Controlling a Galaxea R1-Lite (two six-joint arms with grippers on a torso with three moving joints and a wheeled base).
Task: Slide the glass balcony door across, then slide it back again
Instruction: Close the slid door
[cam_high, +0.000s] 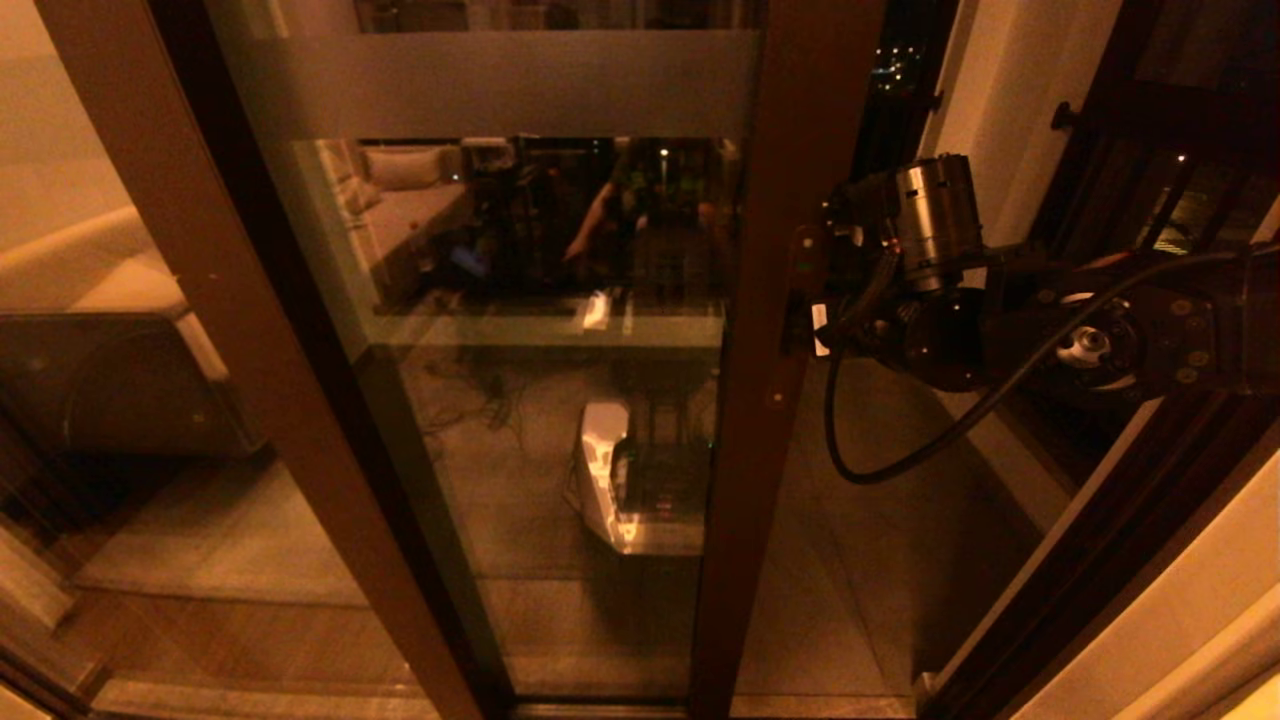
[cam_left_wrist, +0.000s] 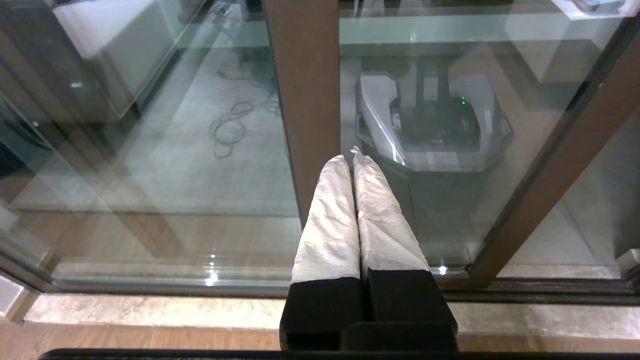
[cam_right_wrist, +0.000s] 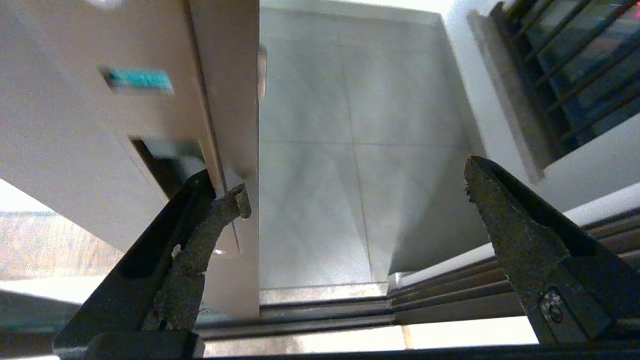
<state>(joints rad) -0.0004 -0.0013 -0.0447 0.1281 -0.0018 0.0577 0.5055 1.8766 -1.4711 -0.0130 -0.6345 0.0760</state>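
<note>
The right tool (cam_right_wrist: 355, 192) stands spread wide at the free edge of the glass balcony door (cam_high: 540, 330), pinching nothing. One of its fingers (cam_right_wrist: 210, 225), dark and coated in a rough, crumbly grey pad, touches the corner of the door's vertical frame stile (cam_high: 790, 300); the other finger hangs well apart from the door, over the open gap. In the head view the right arm reaches in from the side of the doorway to that stile at about mid-height, a black cable (cam_high: 900, 450) looping beneath it.

The door is a tall reflective pane in a smooth dark brown frame, with a broad frosted band (cam_high: 500, 85) near the top and a thinner frosted strip (cam_high: 550, 330) at mid-height. It stands partly slid across, leaving an opening beside its stile. Through that opening lies the balcony floor (cam_right_wrist: 350, 150), laid in large pale tiles with thin joints. Beyond the floor a pale wall carries a black-barred railing (cam_right_wrist: 575, 75). Ribbed metal sliding tracks (cam_right_wrist: 325, 315) run along the threshold under the door.

The left tool (cam_left_wrist: 352, 160) is parked low before the door, its two white cloth-wrapped fingers pressed together and empty. The glass near it mirrors the robot's grey base (cam_left_wrist: 430, 130) and a loose cable on the indoor floor.
</note>
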